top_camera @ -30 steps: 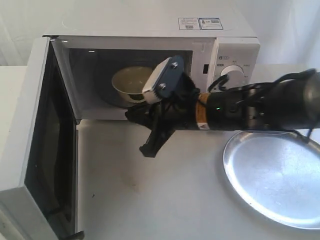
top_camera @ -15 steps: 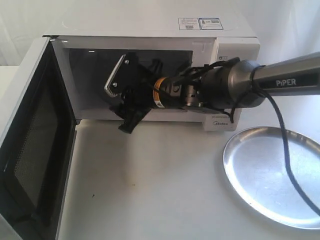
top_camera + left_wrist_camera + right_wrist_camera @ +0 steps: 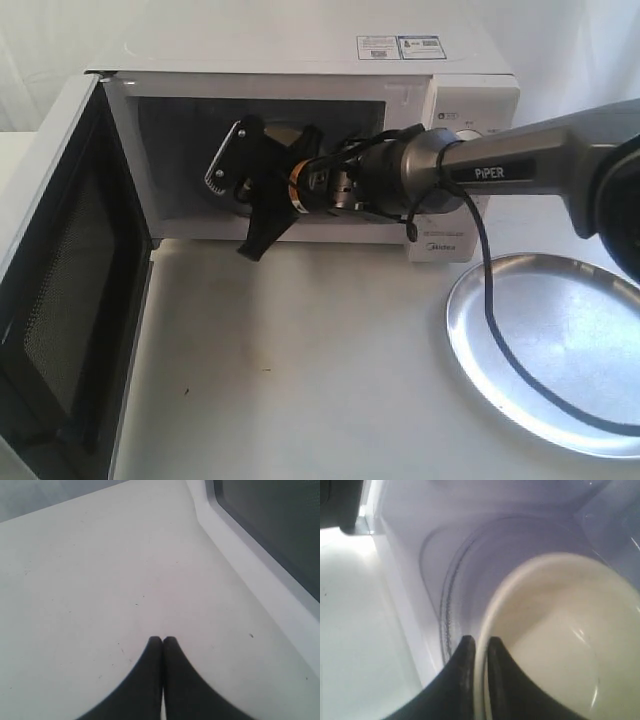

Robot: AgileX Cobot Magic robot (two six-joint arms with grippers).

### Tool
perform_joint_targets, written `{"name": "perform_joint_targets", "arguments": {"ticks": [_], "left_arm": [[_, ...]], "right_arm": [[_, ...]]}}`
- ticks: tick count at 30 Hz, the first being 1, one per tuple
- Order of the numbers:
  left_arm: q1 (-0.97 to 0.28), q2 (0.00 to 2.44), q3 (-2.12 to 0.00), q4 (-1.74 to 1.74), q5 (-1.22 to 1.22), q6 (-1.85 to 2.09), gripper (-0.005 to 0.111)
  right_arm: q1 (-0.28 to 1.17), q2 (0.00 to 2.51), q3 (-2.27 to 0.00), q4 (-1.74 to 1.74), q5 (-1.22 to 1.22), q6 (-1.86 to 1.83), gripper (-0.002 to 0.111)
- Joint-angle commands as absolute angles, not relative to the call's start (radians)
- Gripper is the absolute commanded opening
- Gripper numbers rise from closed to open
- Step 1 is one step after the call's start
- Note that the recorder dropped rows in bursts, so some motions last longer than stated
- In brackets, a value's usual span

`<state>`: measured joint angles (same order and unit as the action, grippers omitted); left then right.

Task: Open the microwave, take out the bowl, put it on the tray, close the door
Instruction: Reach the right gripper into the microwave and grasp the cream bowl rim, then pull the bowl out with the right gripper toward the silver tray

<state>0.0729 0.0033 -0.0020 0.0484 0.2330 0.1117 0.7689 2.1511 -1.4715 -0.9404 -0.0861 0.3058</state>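
Observation:
The white microwave point(image 3: 470, 95) stands with its door point(image 3: 60, 300) swung wide to the left. My right gripper point(image 3: 481, 641) reaches into the cavity and is shut on the near rim of the cream-white bowl point(image 3: 570, 630), one finger outside the rim and one inside. The bowl rests on the glass turntable point(image 3: 450, 595); in the exterior view the right arm point(image 3: 400, 180) hides nearly all of it. The silver tray point(image 3: 560, 350) lies on the table at the right. My left gripper point(image 3: 162, 640) is shut on nothing, high over the table beside the door point(image 3: 250, 575).
The door's black inner side faces the cavity and stands out over the table's left part. A black cable point(image 3: 490, 290) from the right arm hangs over the tray's left rim. White table point(image 3: 300, 360) lies between door and tray.
The right arm has pushed from in front of the microwave into the cavity and its fingers now pinch the bowl's rim. The door swung a little wider early on.

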Motion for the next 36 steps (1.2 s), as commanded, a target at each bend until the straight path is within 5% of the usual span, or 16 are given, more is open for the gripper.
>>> {"name": "perform_joint_targets", "arguments": {"ticks": [1,11,19,32,36], "left_arm": [[0.069,0.0,0.0,0.045,0.232,0.108,0.0],[0.069,0.0,0.0,0.045,0.232,0.108,0.0],[0.069,0.0,0.0,0.045,0.232,0.108,0.0],[0.069,0.0,0.0,0.045,0.232,0.108,0.0],[0.069,0.0,0.0,0.045,0.232,0.108,0.0]], "right_arm": [[0.809,2.086,-1.466,-0.935,0.021,0.427,0.0],[0.989,1.859,-1.313,-0.758,0.689,0.253,0.0],[0.996,1.751,-1.199,-0.531,1.113,-0.007,0.0],[0.874,1.749,-0.948,-0.818,0.993,0.303,0.001],[0.865,1.749,-0.914,-0.825,0.968,0.349,0.013]]}}
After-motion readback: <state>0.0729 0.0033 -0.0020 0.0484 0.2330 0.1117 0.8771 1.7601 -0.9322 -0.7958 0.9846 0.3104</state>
